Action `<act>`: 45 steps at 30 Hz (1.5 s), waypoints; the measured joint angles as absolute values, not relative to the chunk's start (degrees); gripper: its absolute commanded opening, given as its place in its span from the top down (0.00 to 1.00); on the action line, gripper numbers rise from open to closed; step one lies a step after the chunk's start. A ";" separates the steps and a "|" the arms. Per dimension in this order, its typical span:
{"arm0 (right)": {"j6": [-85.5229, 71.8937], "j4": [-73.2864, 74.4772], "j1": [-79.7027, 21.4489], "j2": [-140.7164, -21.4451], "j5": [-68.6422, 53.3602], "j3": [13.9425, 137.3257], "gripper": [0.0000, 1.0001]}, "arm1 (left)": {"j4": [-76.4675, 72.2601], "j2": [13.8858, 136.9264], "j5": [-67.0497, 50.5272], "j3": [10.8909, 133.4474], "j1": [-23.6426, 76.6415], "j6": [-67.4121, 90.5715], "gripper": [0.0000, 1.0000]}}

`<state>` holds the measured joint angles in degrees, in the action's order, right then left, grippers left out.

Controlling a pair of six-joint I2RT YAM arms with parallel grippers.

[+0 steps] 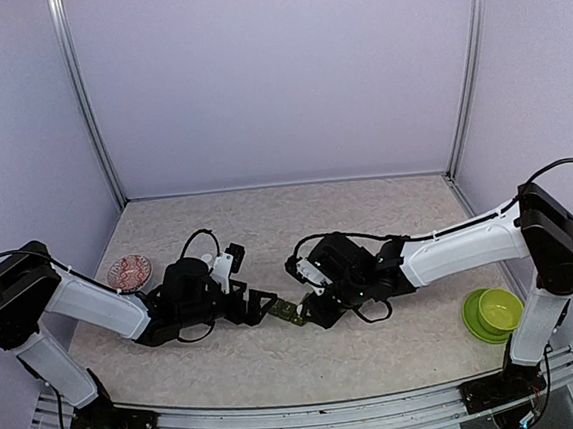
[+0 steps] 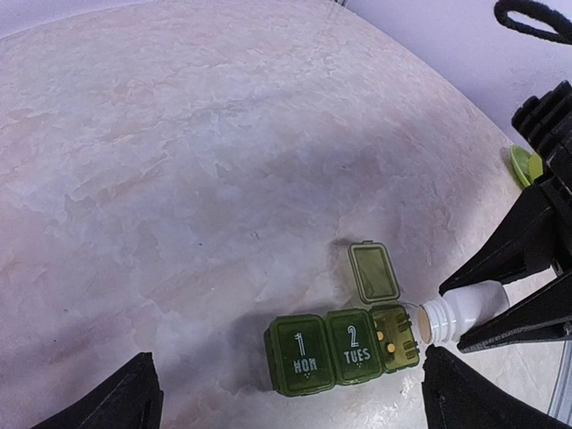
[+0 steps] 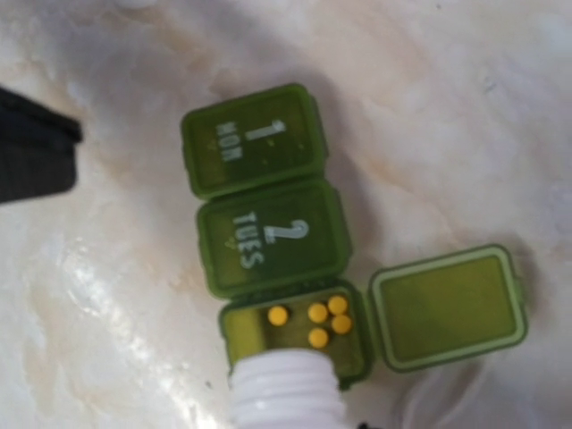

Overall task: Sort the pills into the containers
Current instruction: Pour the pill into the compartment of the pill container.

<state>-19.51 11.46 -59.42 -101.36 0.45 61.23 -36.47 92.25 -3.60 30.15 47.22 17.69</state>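
Both arms use white link shells joined by black cylindrical joint housings. The left arm [image 1: 89,304] occupies the lower left of the top view, the right arm [image 1: 465,244] the lower right. Thin black cables [image 1: 561,160] loop between joints on each arm. Each base [image 1: 102,419] is black. The left gripper [image 1: 263,307] and right gripper [image 1: 310,315] are matte black; their fingers [image 2: 121,402] are flat-sided, angular wedges.

Top camera, fixed high at the near edge, looks down over the whole counter [image 1: 367,217]. Left wrist camera views it slantwise, fairly near. Right wrist camera looks almost straight down, very close. All share the green pill organizer [image 1: 291,312]; both wrist views, the white bottle [image 2: 465,308].
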 measured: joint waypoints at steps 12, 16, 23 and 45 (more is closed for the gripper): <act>-19.11 13.30 -58.78 -103.66 -0.14 62.37 0.82 | -36.47 92.25 -3.60 30.15 47.22 17.69 0.01; -18.94 13.58 -58.74 -104.16 -0.34 63.18 0.82 | -36.47 92.25 -3.60 30.15 47.22 17.69 0.01; -18.68 13.89 -58.72 -104.73 -0.56 63.94 0.82 | -36.47 92.25 -3.60 30.15 47.22 17.69 0.01; -16.08 2.26 -58.70 -99.98 -1.21 54.65 0.83 | -36.47 92.25 -3.60 30.15 47.22 17.69 0.01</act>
<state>-16.08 2.26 -58.70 -99.98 -1.21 54.65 -36.47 92.25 -3.60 30.15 47.22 17.69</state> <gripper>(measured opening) 0.272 0.987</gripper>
